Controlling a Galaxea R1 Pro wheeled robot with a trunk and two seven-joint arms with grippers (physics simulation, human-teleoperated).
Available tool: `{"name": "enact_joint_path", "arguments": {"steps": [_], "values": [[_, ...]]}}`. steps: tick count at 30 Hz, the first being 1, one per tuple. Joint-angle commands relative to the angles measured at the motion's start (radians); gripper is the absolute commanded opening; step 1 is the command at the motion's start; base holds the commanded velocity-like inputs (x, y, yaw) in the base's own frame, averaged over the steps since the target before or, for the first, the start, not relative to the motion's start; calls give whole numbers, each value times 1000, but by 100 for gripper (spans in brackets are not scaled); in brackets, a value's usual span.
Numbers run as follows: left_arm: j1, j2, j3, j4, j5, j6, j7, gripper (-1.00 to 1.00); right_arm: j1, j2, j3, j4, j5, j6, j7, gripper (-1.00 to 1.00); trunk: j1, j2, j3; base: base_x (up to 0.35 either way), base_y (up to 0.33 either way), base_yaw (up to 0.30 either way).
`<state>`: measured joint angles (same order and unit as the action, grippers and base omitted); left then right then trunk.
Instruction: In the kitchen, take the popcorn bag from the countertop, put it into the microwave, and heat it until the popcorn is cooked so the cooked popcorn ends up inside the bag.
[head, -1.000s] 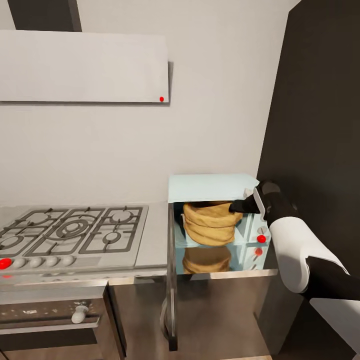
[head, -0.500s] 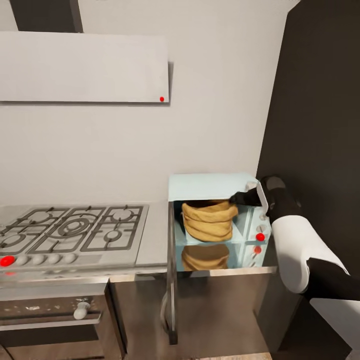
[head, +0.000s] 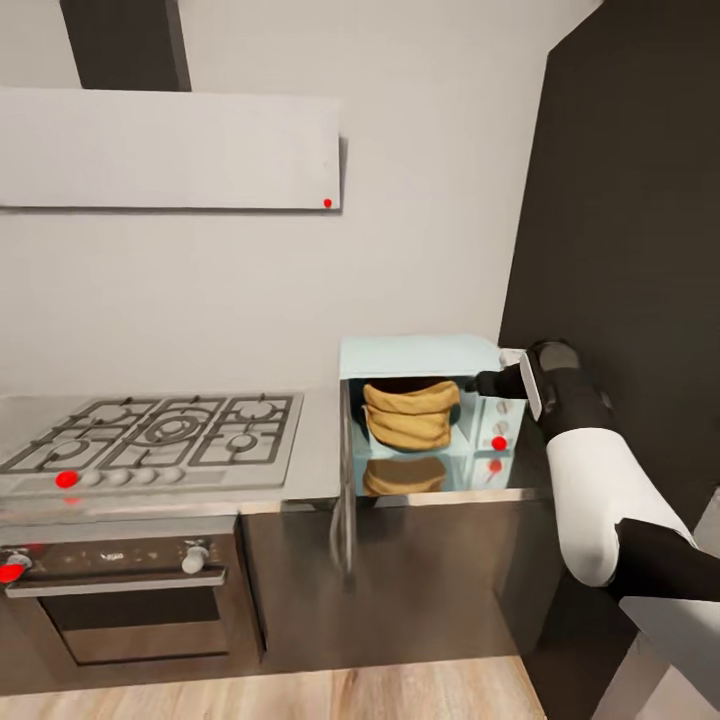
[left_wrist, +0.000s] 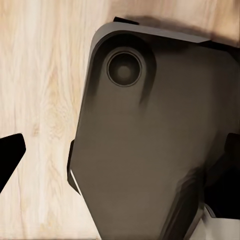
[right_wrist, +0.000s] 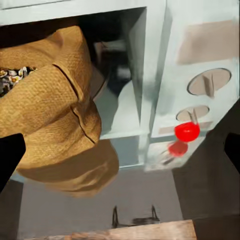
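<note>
Though nearby, popcorn bag (head: 410, 415) beyond fingers (head: 487, 384).

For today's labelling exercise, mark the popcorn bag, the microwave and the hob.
popcorn bag (head: 410, 415), head view, creased front of the sack.
microwave (head: 420, 354), head view, pale blue top panel.
hob (head: 160, 433), head view, centre grate.

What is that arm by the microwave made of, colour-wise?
The right arm has a smooth, bulging white shell between black segments. Its wrist is black with a white plate, ending in the right gripper with dark fingers.
</note>
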<state>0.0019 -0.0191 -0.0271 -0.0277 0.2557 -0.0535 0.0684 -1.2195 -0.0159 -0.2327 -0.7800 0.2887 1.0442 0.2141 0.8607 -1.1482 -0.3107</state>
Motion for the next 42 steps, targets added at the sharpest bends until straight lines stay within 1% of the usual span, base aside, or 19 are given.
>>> {"name": "enact_joint_path", "arguments": {"steps": [1, 4, 6, 8, 9, 11, 13, 16, 19, 20, 23, 24, 27, 28, 32, 34, 36, 39, 42], "values": [[0, 1, -4, -1, 7, -2, 3, 100, -1, 5, -2, -1, 10, 3, 10, 100, -1, -1, -1, -268, 0, 0], [0, 1, -4, -1, 7, -2, 2, 100, 1, 10, -2, 3, 10, 3, 11, 100, -1, -1, -1, -152, 0, 0], [0, 1, -5, -1, 7, -2, 2, 100, 24, 14, -1, 6, 11, 3, 11, 100, -1, -1, -1, -40, 0, 0], [0, 1, -5, -1, 7, -2, 2, 100, 87, 22, 0, 6, 14, 3, 10, 100, -1, -1, -1, -13, 0, 0], [0, 1, -5, -1, 7, -2, 2, 100, 130, 34, 1, 7, 16, 3, 10, 100, -1, -1, -1, -5, 0, 0], [0, 1, -5, -1, 7, -2, 2, 100, 176, 48, 1, 7, 18, 3, 7, 100, -1, -1, -1, -3, 0, 0], [0, 0, -5, -1, 7, -2, 2, 100, 192, 60, 1, 7, 18, 3, 9, 100, -1, -1, -1, -1, 0, 0], [0, 1, -5, -1, 7, -2, 2, 100, 214, 128, 1, 8, 17, 3, 11, 100, -1, -1, -1, 0, 0, 0], [0, 1, -5, -1, 7, -2, 2, 100, 238, 175, 1, 0, 14, -2, 35, 100, -1, -1, -1, 0, 0, 0], [0, 1, -5, -1, 7, -2, 2, 100, 241, 190, 0, -6, 13, -32, 53, 100, -1, -1, -1, 0, 0, 0], [0, 0, -5, -1, 7, -2, 2, 100, 260, 190, 0, -57, 12, -162, 107, 100, -1, -1, -1, 0, 0, 0], [0, -1, -5, -1, 7, -2, 2, 100, 308, 190, 0, -133, 18, -219, 120, 100, -1, -1, -1, 0, 0, 0], [0, -2, -5, -1, 6, -2, 2, 100, 407, 190, 0, -304, 22, -282, 120, 100, -1, -1, -1, 0, 0, 0], [0, -2, -5, -1, 6, -2, 2, 100, 428, 190, 0, -332, 22, -314, 119, 100, -1, -1, -1, 0, 0, 0], [0, -2, -5, -1, 6, -2, 2, 100, 478, 190, 1, -327, 19, -469, 118, 100, -1, -1, -1, 0, 0, 0], [0, -2, -5, -1, 7, -2, 2, 100, 500, 190, 1, -278, 21, -573, 118, 100, -1, -1, -1, 0, 0, 0], [0, -2, -5, -1, 7, -2, 2, 100, 505, 190, 2, -255, 24, -640, 119, 100, -1, -1, -1, 0, 0, 0], [0, -2, -5, -1, 7, -2, 2, 100, 507, 190, 9, -247, 27, -680, 117, 100, -1, -1, -1, 0, 0, 0], [0, -2, -5, -1, 7, -2, 2, 100, 508, 190, 11, -245, 27, -690, 116, 100, -1, -1, -1, 0, 0, 0]]}}
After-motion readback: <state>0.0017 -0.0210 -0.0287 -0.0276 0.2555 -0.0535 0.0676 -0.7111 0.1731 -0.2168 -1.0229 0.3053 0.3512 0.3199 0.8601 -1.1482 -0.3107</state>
